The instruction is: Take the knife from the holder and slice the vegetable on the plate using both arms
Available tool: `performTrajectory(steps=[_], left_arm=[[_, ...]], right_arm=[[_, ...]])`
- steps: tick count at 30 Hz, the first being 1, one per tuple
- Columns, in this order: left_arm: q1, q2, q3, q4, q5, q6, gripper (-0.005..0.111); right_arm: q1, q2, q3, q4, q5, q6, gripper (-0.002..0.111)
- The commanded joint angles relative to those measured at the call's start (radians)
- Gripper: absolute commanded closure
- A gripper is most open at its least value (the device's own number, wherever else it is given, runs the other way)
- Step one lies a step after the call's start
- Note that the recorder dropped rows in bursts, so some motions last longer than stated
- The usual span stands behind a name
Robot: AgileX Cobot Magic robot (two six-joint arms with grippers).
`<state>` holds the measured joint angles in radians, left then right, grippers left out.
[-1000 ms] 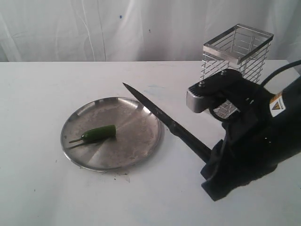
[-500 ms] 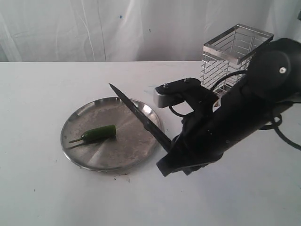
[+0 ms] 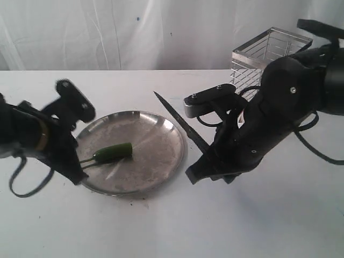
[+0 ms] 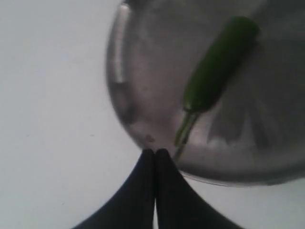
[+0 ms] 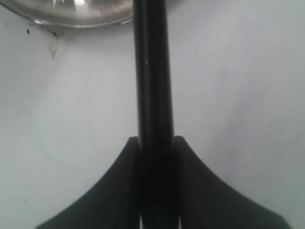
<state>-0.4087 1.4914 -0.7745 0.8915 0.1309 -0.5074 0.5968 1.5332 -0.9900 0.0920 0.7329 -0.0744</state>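
The plate [image 3: 161, 134] sits centre-left of frame; the right gripper [image 5: 155, 142], pinching the knife [image 3: 177, 119], is off its right rim, blade slanting up-left. On the plate the chilli [image 3: 114, 151] lies left-right, stem toward the left gripper [image 4: 155, 153]: pressed together, empty, the nearer one.

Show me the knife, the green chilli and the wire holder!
knife [image 3: 180, 121]: exterior view, middle of the blade.
green chilli [image 3: 114, 151]: exterior view, middle of its body.
wire holder [image 3: 252, 60]: exterior view, front top rim.
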Motion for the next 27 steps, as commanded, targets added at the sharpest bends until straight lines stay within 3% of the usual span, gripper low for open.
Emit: performTrajectory(steps=[1, 3, 5, 7, 10, 13, 16, 21, 24, 27], left_arm=[[-0.094, 0.126, -0.084, -0.242, 0.208, 0.119, 0.107], [-0.095, 0.182, -0.193, -0.484, 0.429, 0.196, 0.107], [-0.093, 0.222, -0.308, -0.637, 0.614, 0.453, 0.107], [-0.091, 0.243, -0.389, -0.734, 0.713, 0.572, 0.107], [-0.091, 0.243, -0.456, -0.779, 0.678, 0.678, 0.107], [-0.091, 0.243, -0.472, -0.712, 0.620, 0.884, 0.105], [-0.091, 0.244, -0.453, -0.574, 0.612, 1.022, 0.091], [-0.091, 0.244, -0.443, -0.412, 0.532, 1.014, 0.046], [-0.091, 0.244, -0.443, -0.442, 0.449, 0.907, 0.034], [-0.091, 0.244, -0.443, -0.500, 0.378, 0.872, 0.034]], right_arm=[[-0.052, 0.040, -0.056, -0.010, -0.023, 0.074, 0.108], [-0.079, 0.058, -0.087, -0.003, 0.000, 0.074, 0.108], [-0.092, 0.072, -0.111, 0.021, 0.035, 0.063, 0.108], [-0.092, 0.074, -0.124, 0.073, 0.058, 0.007, 0.108], [-0.092, 0.074, -0.125, 0.162, 0.063, -0.080, 0.108], [-0.098, 0.074, -0.125, 0.155, 0.062, -0.078, 0.108], [-0.133, 0.074, -0.125, 0.164, 0.058, -0.045, 0.108], [-0.197, 0.074, -0.125, 0.194, 0.070, -0.047, 0.108], [-0.199, 0.074, -0.125, 0.243, 0.073, -0.087, 0.108], [-0.199, 0.074, -0.125, 0.270, 0.074, -0.115, 0.108]])
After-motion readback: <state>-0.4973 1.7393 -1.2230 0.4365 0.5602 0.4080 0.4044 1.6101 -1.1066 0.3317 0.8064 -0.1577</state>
